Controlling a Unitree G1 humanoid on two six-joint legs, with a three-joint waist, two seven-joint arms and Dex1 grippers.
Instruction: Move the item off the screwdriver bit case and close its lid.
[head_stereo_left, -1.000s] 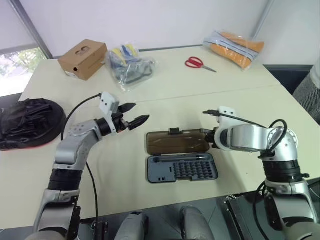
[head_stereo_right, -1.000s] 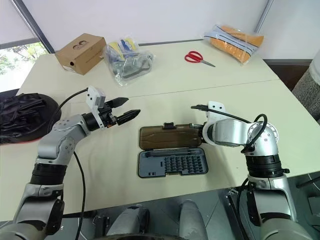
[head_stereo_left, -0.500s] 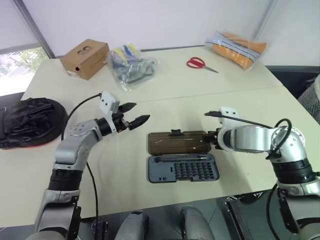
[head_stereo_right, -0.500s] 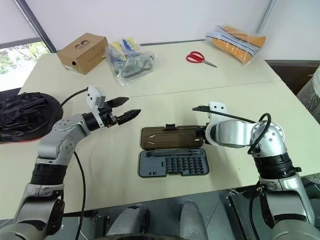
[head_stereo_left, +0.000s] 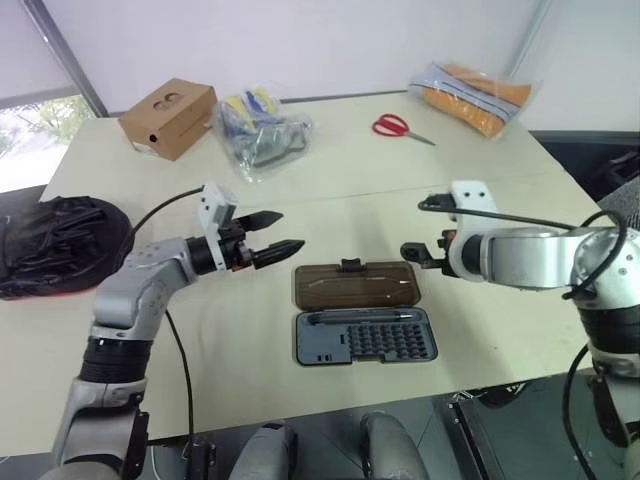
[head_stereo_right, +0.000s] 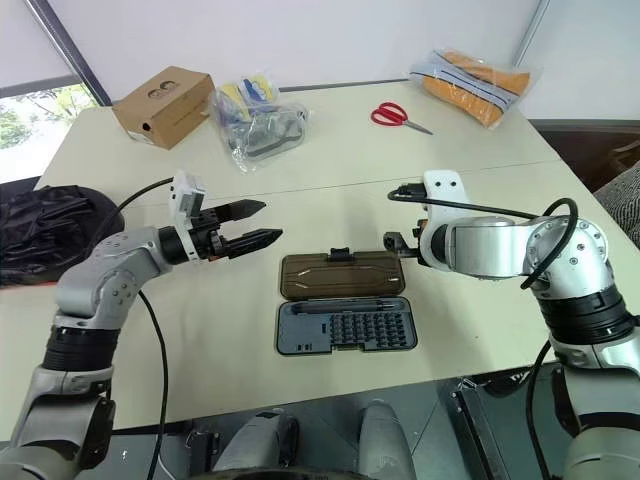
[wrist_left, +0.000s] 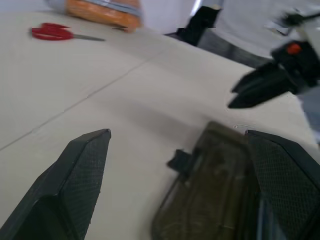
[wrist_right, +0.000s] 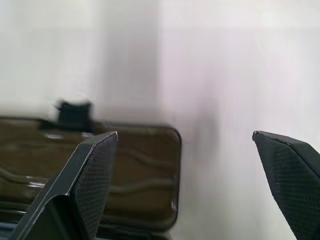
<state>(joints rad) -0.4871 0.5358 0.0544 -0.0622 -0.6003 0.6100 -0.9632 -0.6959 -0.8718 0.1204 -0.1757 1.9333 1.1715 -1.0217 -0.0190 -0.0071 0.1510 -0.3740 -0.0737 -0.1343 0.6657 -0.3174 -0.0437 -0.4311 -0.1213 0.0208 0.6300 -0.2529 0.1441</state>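
The screwdriver bit case (head_stereo_left: 365, 340) lies open in front of me, rows of bits showing. Its smoky-brown lid (head_stereo_left: 355, 287) lies flat on the table behind it, latch tab (wrist_right: 75, 112) pointing away. The item (head_stereo_left: 55, 245), a round black padded disc, rests at the table's far left edge, well apart from the case. My left gripper (head_stereo_left: 290, 230) hovers open, left of the lid, pointing toward it. My right gripper (head_stereo_left: 415, 255) hovers open just above the lid's right end, nothing between its fingers (wrist_right: 90, 175).
At the back of the table stand a brown cardboard box (head_stereo_left: 167, 117), a clear bag of tools (head_stereo_left: 262, 130), red scissors (head_stereo_left: 400, 127) and an orange packet (head_stereo_left: 475, 88). The table's front edge runs close below the case.
My right gripper has opened and risen from the lid's right end. The lid still lies flat. The left gripper has barely shifted.
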